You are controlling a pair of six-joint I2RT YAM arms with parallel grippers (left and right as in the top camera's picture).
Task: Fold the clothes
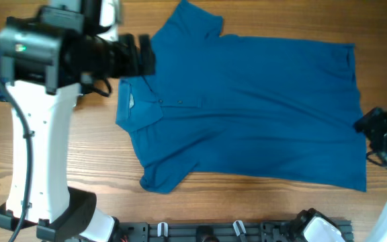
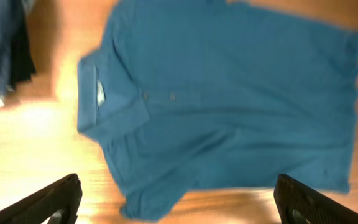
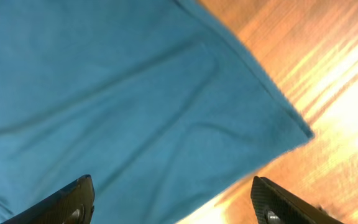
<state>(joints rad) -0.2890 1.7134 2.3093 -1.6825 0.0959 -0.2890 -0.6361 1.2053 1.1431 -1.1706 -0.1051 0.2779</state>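
Note:
The clothes are one medium-blue polo shirt point(image 1: 247, 101) spread flat on the wooden table, collar point(image 1: 136, 101) to the left and hem to the right. The lower sleeve point(image 1: 163, 171) points toward the front edge. My left gripper point(image 1: 142, 55) hovers by the upper left shoulder, above the collar. In the left wrist view it point(image 2: 176, 194) stands open high over the shirt point(image 2: 229, 93), holding nothing. My right gripper point(image 1: 373, 125) is at the hem's right edge. In the right wrist view it point(image 3: 173, 190) is open over the shirt's corner point(image 3: 104, 93), with nothing between its fingers.
A stack of dark folded garments point(image 2: 2, 43) lies left of the shirt, past the collar. The white left arm column point(image 1: 39, 161) rises at the front left. A black rail with fittings point(image 1: 234, 232) runs along the front edge. Bare wood point(image 1: 99, 154) surrounds the shirt.

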